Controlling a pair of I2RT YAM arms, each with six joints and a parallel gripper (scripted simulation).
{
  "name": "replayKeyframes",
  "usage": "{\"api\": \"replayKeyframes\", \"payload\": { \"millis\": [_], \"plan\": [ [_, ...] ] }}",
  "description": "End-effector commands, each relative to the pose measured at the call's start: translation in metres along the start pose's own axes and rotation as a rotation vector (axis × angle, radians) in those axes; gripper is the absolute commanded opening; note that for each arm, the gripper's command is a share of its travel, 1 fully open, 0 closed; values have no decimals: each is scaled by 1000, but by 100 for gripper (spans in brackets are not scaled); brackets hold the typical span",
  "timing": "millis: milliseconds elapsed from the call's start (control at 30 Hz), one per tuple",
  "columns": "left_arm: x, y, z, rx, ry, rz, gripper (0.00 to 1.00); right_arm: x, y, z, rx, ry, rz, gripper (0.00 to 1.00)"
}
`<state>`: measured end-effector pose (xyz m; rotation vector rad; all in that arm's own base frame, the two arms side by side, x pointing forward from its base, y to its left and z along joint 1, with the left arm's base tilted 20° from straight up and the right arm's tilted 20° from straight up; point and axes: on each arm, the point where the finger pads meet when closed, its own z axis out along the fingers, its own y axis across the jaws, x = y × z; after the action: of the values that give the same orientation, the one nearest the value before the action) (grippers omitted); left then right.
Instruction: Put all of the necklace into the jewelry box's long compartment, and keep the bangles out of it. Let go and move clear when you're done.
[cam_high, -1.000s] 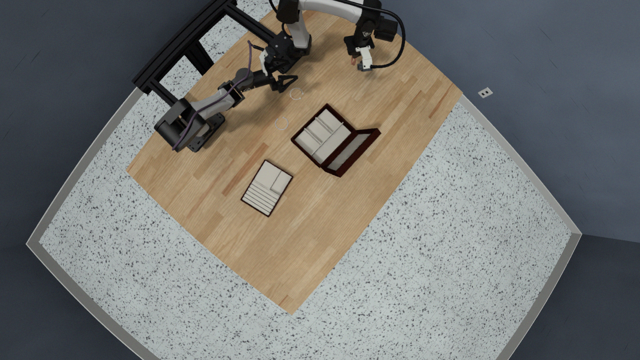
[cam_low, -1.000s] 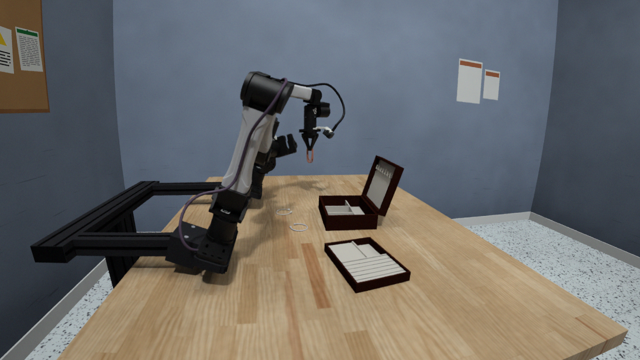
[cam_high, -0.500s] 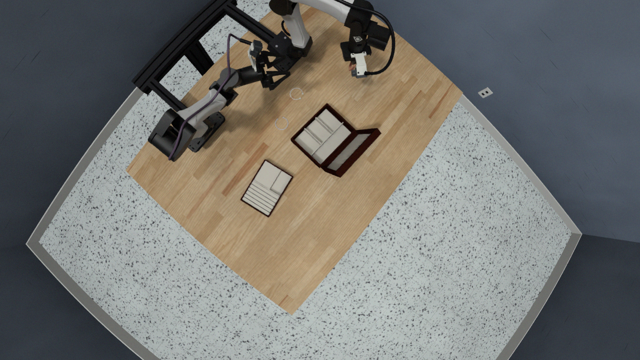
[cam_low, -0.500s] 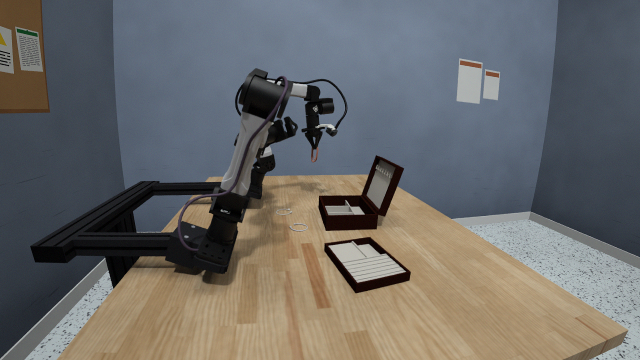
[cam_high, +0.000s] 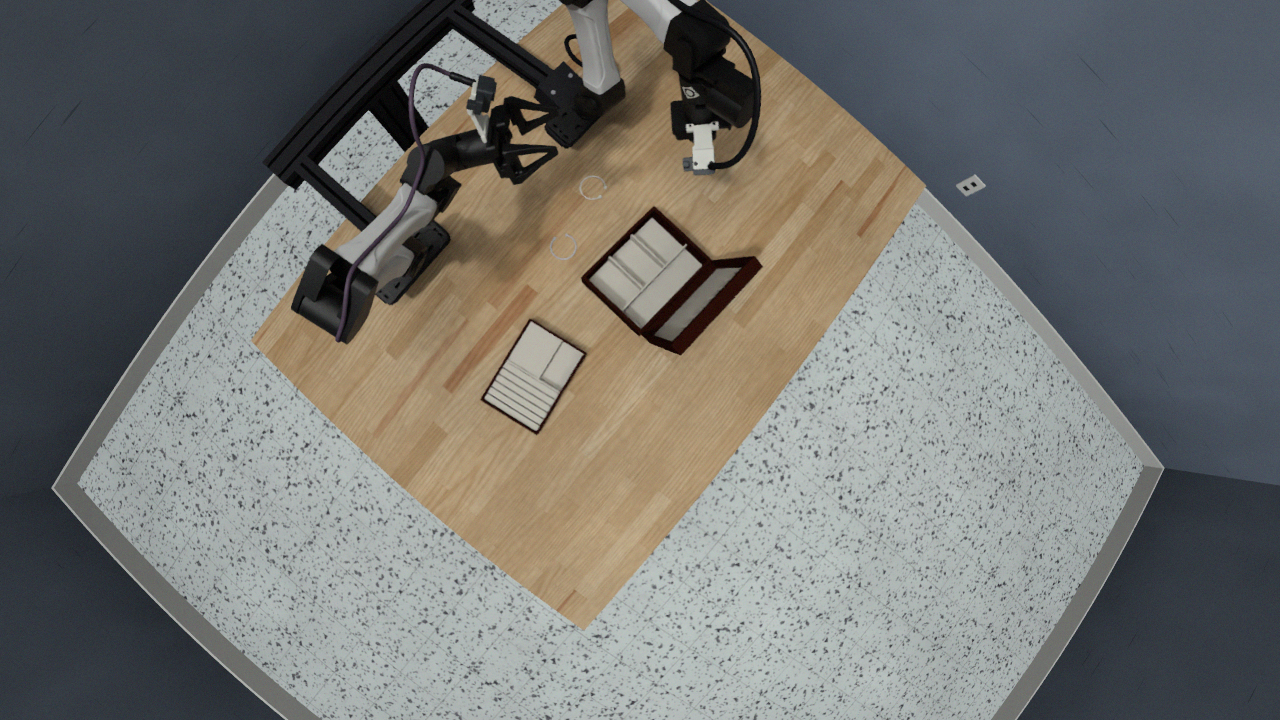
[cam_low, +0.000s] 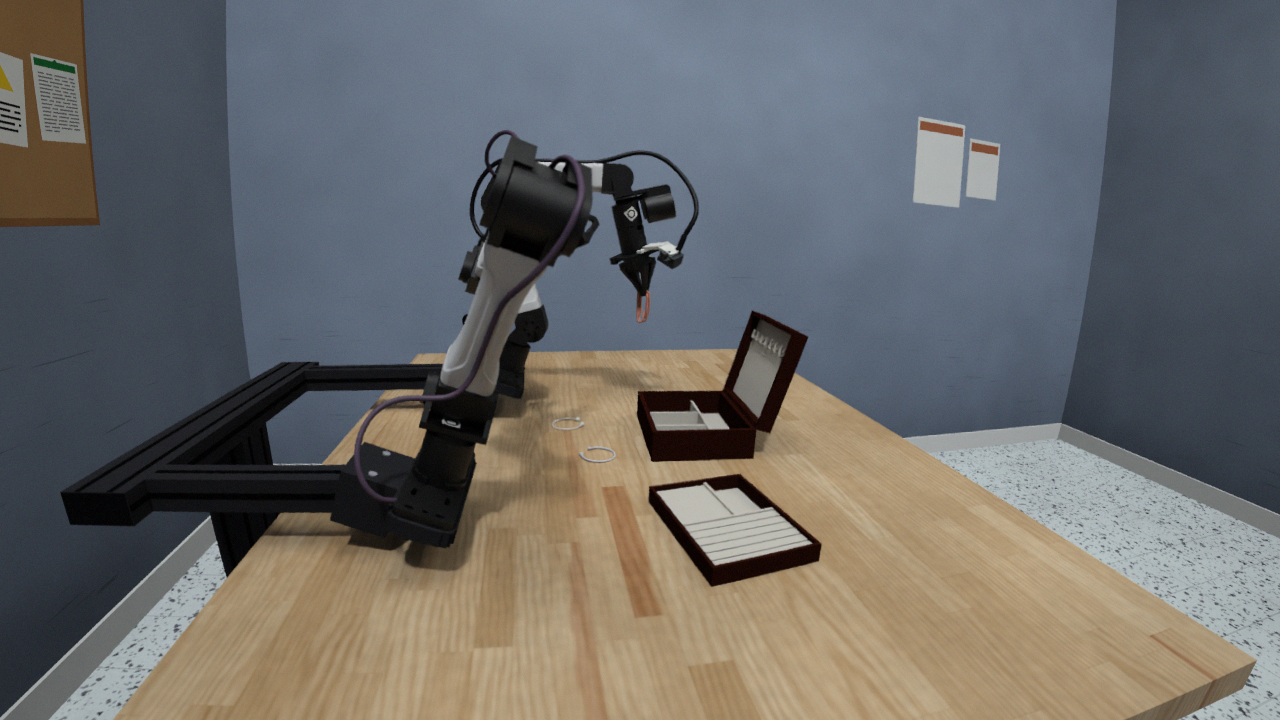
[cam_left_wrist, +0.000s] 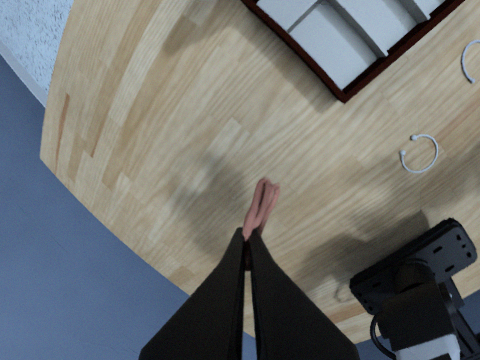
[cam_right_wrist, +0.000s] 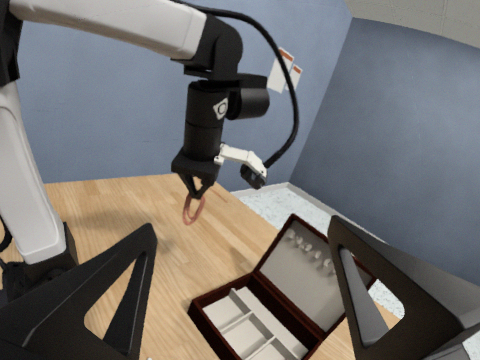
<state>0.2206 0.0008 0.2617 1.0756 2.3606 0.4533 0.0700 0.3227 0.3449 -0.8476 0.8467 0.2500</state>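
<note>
Top view looks steeply down over the whole wooden table; exterior looks along it from one end. Wrist views are closer: left downward, right across; both include the jewelry box.

Soft, moderately dim light is spreading over the table, with diffuse shadows falling beneath the arms. The top view is bowing straight edges; both wrist views are showing slight blur.
</note>
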Motion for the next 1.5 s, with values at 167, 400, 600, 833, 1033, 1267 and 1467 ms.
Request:
{"api": "replayKeyframes", "payload": {
  "millis": [167, 400, 600, 833, 1033, 1267, 1467],
  "plan": [
    [-38, 5, -11, -154, -43, 58, 0, -18, -39, -19, 117, 0, 28, 100],
    [-66, 0, -18, -221, -91, 134, 0, -22, -56, -30, 156, 13, 49, 100],
    [-108, -9, -27, -311, -155, 268, 0, -25, -76, -42, 193, 37, 81, 100],
    [-157, -24, -38, -401, -231, 411, 0, -22, -95, -55, 219, 77, 118, 100],
    [-184, -33, -43, -452, -271, 490, 0, -18, -105, -64, 225, 111, 141, 100],
    [-212, -43, -48, -508, -310, 573, 0, -10, -122, -77, 227, 164, 195, 100],
    [-229, -49, -52, -543, -335, 622, 0, -1, -131, -86, 211, 207, 236, 100]
  ]
}}
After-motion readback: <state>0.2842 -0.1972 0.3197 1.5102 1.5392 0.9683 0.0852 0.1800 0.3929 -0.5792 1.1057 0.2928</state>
